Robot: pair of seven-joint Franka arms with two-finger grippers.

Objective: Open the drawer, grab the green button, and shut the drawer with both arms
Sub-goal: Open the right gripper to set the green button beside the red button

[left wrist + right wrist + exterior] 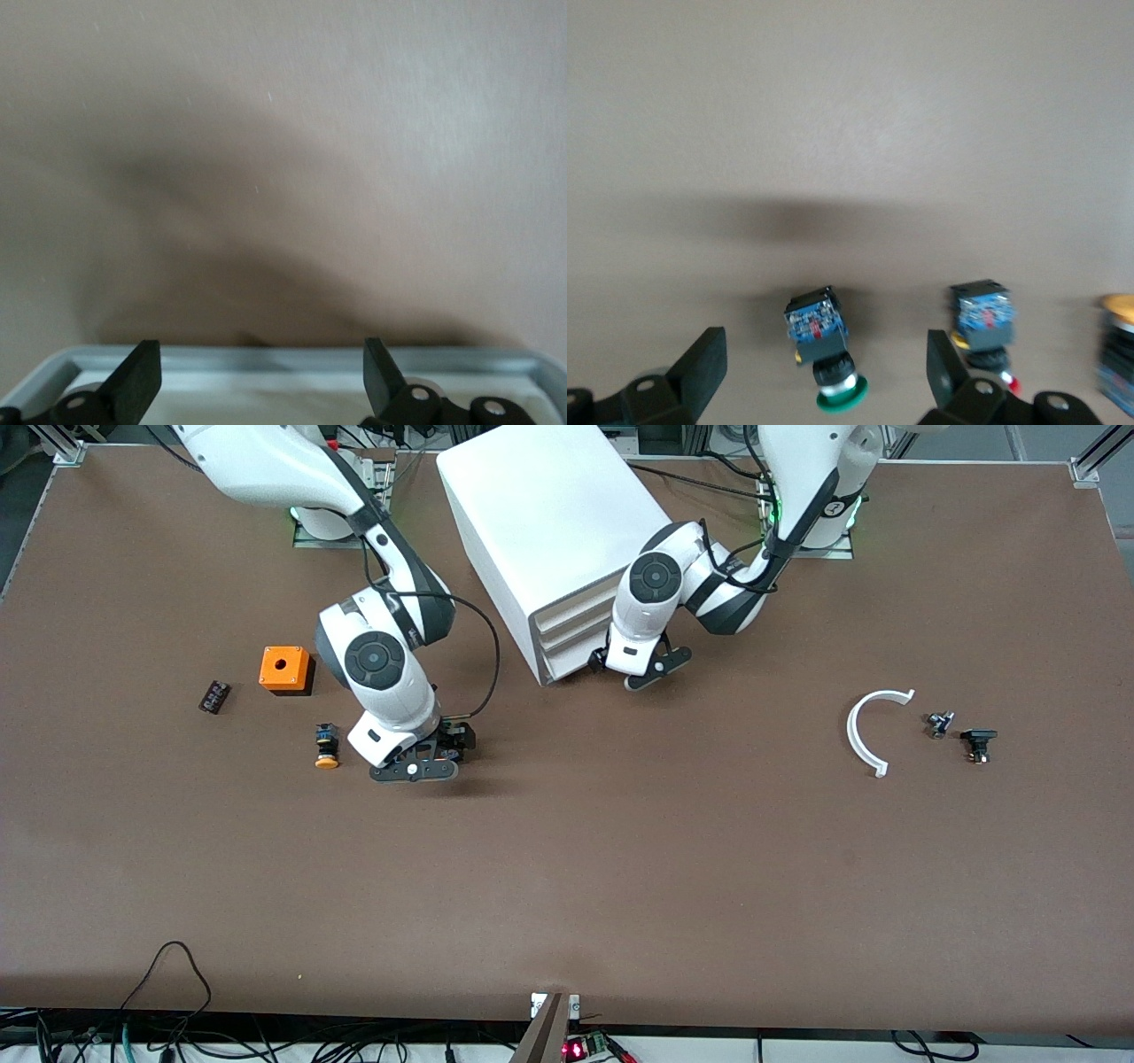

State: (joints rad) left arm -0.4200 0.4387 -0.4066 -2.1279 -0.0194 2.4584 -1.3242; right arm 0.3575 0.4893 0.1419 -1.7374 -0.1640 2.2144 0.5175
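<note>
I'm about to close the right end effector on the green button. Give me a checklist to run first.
1. Right end effector open: ok, fingers apart.
2. Button between them: not yet, lying on the table.
3. Red-capped button clear of the grasp: cannot tell, it appears close beside one finger.
4. Left end effector open, at the front of the drawer: ok.
5. Drawer fully shut: cannot tell.

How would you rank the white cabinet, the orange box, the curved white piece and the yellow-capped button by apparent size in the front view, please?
1. White cabinet
2. Curved white piece
3. Orange box
4. Yellow-capped button
</note>
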